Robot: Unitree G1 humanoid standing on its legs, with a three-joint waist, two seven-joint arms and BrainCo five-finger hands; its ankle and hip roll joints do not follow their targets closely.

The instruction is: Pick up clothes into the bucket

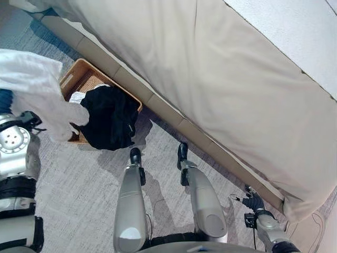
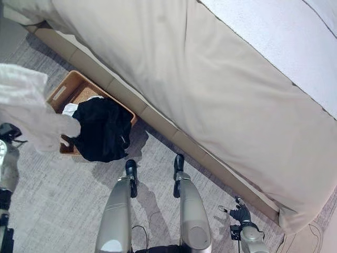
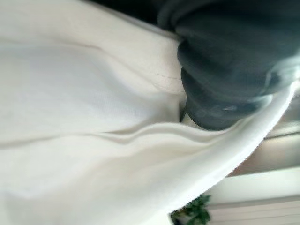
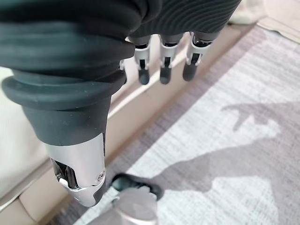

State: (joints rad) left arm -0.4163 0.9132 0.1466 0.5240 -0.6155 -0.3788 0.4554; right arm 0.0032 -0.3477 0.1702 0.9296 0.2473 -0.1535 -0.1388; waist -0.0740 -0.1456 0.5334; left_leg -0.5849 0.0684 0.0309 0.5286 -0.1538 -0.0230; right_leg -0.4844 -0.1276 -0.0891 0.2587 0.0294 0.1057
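A white garment (image 1: 31, 87) hangs in the air at the left, draped over my left hand (image 3: 225, 70), whose dark cover shows against the cloth in the left wrist view. The garment's lower end dangles just beside the woven basket (image 1: 79, 66) on the floor by the bed. A black garment (image 1: 108, 118) fills the basket and spills over its near rim, with a small white piece (image 1: 78, 96) beside it. My right hand (image 1: 253, 203) hangs low at the right near the bed base, its fingers (image 4: 161, 70) straight and holding nothing.
A large bed under a beige cover (image 1: 210, 79) runs diagonally across the view, its padded base (image 1: 158, 108) right behind the basket. Grey carpet (image 1: 79, 184) spreads in front of the basket.
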